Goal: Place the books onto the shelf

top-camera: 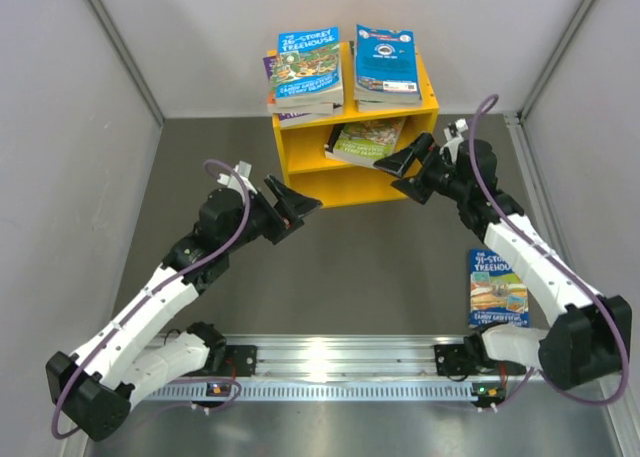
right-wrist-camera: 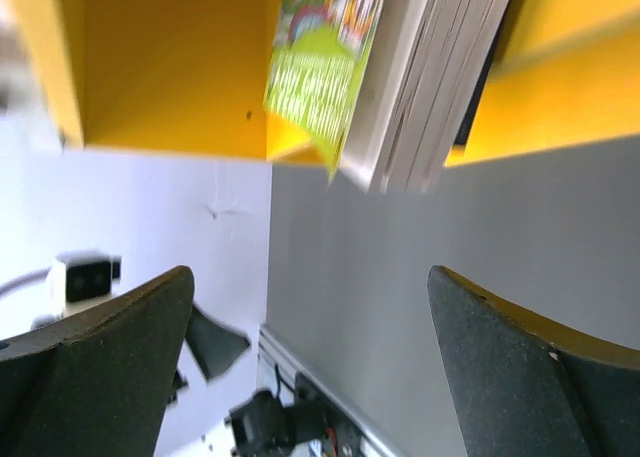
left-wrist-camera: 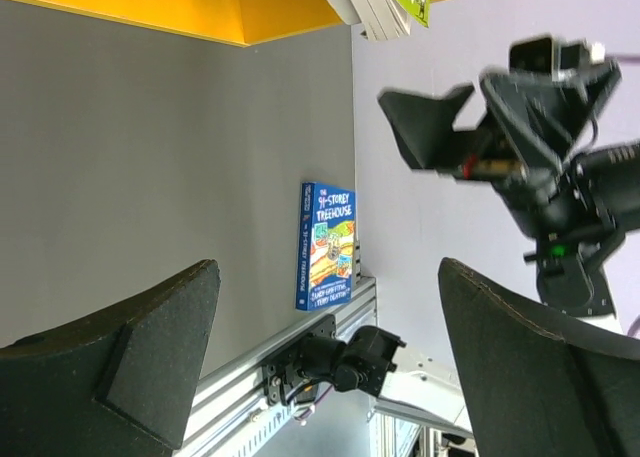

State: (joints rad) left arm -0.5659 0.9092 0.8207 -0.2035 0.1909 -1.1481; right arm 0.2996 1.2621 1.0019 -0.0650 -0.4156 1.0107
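Yellow shelf [top-camera: 345,189]: green book [top-camera: 368,140] overhanging upper compartment.

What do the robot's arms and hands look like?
The left arm and the right arm both have white middle parts and chunky black joints. A purple cable loops along each one. The left hand and the right hand each have two black, wedge-shaped fingers.

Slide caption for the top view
Left gripper and right gripper, open, face the yellow shelf; one blue book lies on the table.
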